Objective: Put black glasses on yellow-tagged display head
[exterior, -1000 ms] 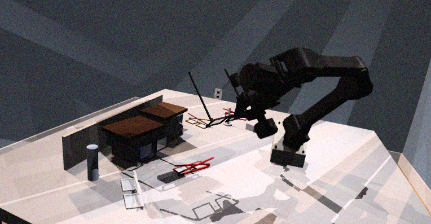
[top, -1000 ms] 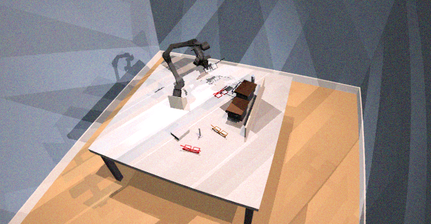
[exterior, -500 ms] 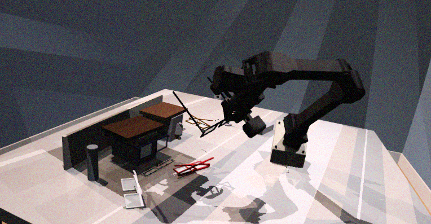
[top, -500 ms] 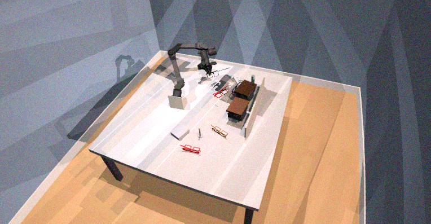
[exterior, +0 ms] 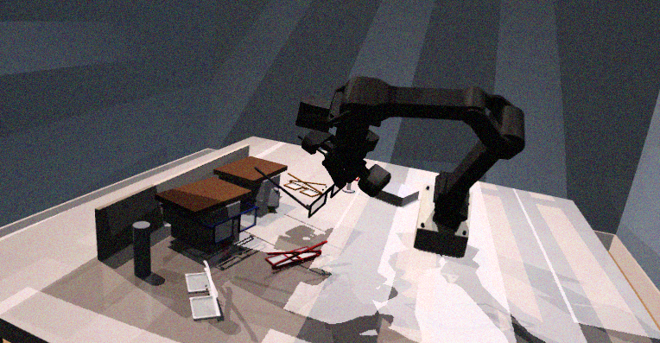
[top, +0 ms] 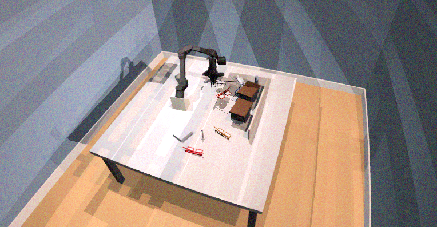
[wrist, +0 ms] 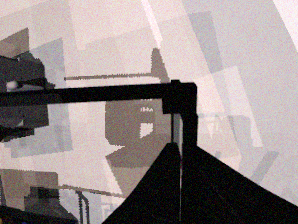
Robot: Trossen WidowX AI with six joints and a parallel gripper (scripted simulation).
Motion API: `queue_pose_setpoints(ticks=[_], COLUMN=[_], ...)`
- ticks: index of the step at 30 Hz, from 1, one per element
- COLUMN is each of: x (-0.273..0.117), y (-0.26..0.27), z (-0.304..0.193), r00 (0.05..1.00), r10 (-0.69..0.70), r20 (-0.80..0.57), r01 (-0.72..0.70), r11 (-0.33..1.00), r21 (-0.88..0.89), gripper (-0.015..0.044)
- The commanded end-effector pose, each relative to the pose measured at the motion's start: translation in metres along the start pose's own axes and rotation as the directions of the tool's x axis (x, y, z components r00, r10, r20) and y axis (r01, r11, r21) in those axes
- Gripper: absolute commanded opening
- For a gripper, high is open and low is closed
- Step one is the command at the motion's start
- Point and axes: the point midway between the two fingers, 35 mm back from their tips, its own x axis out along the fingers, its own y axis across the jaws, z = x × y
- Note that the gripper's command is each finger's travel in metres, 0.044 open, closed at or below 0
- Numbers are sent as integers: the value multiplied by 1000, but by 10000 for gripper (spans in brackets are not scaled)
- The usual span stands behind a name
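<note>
My gripper (top: 214, 83) (exterior: 339, 184) (wrist: 178, 152) is shut on the black glasses (top: 227, 80) (exterior: 282, 187) (wrist: 100, 94), holding them above the table by the front frame. Their temples reach toward the display heads. The bare head (top: 241, 107) (exterior: 268, 195) has a brown top and stands apart from the glasses. The other head (top: 249, 91) (exterior: 193, 223), also brown-topped, wears blue glasses (exterior: 238, 224). I cannot make out the yellow tag on either head. The far temple is mostly hidden behind the gripper in the exterior view.
Red glasses (top: 223, 94) (exterior: 295, 257) lie below and beside the held glasses. White glasses (exterior: 204, 307) and a dark cylinder (exterior: 142, 250) stand near the blue-glasses head. A low wall (exterior: 124, 220) runs behind the heads. Orange glasses (top: 222, 132) and another red pair (top: 194, 151) lie farther off.
</note>
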Motion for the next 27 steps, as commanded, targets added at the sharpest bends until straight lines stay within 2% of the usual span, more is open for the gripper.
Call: queue_pose_setpoints(ticks=[1, 15, 27], x=[18, 63, 94], y=[10, 33, 42], z=[13, 59, 102], r00=[996, 950, 873], r10=[-82, -265, -320], r20=[-17, -163, -369], r01=[81, 241, 245], r11=[996, 958, 940], r21=[-39, -155, -236], gripper=[0, 0, 0])
